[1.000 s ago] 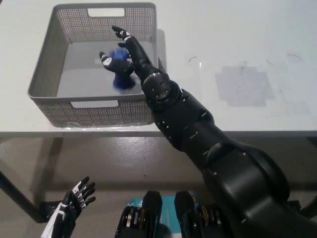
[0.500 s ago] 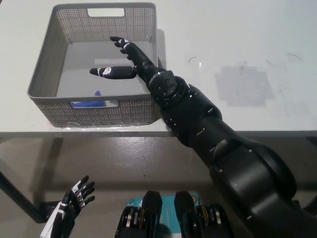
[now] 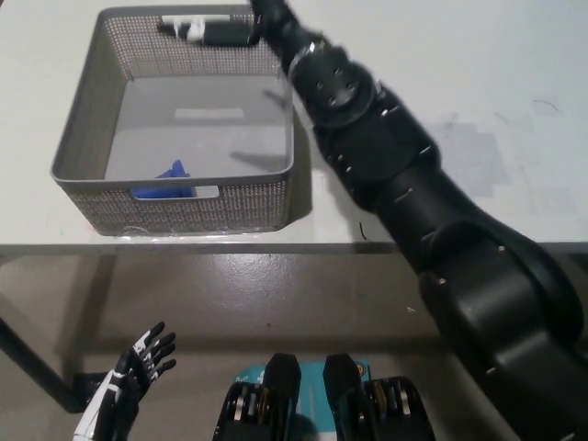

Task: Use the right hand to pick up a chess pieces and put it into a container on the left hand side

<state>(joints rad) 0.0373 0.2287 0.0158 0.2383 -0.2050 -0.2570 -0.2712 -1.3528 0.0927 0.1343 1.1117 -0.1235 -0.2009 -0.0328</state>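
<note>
A blue chess piece [image 3: 165, 181] lies on its side inside the grey mesh basket [image 3: 83, 129], against the near wall by the handle slot. My black right hand [image 3: 230, 29] is raised over the basket's far rim, open, with fingers spread and nothing in it. The black right arm [image 3: 386, 156] stretches across the table from the lower right. My white left hand [image 3: 124, 390] hangs open below the table edge at the lower left.
The basket stands at the near left corner of a white table [image 3: 441, 83]. A grey patch [image 3: 469, 156] marks the tabletop to the right. The table's front edge [image 3: 184, 246] runs just below the basket, with floor beneath.
The right hand let go of the blue piece, which fell and came to rest by the basket's near wall. The hand then rose and moved away toward the basket's far rim.
</note>
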